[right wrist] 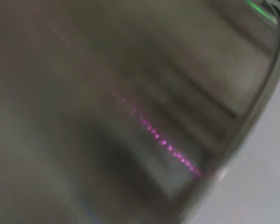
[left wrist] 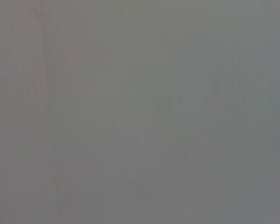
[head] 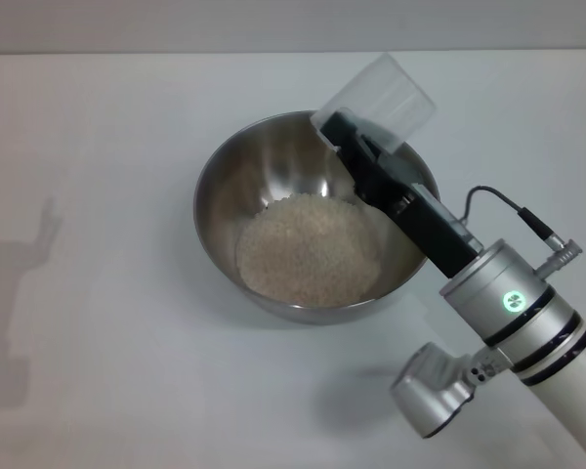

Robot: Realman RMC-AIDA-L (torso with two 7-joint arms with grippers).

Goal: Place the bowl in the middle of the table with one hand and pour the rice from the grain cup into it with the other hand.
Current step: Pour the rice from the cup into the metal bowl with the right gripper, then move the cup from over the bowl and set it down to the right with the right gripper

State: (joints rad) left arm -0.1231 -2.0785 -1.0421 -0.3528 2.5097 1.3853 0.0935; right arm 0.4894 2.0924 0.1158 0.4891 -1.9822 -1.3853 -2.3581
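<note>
Large round stainless-steel bowl (head: 308, 220) is sitting near the middle of the plain white desk (head: 107, 322), holding a pale mound of off-white rice grains (head: 310, 249). Right arm's black end effector (head: 344, 132) is reaching over the bowl's far rim, clamping the small clear plastic grain cup (head: 381, 98), which is tilting and looking emptied. Left end effector is showing in no view.

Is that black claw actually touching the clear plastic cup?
Touching. In the head view the right gripper is clamped on the grain cup, holding it tipped above the bowl, whose rice lies heaped inside.
</note>
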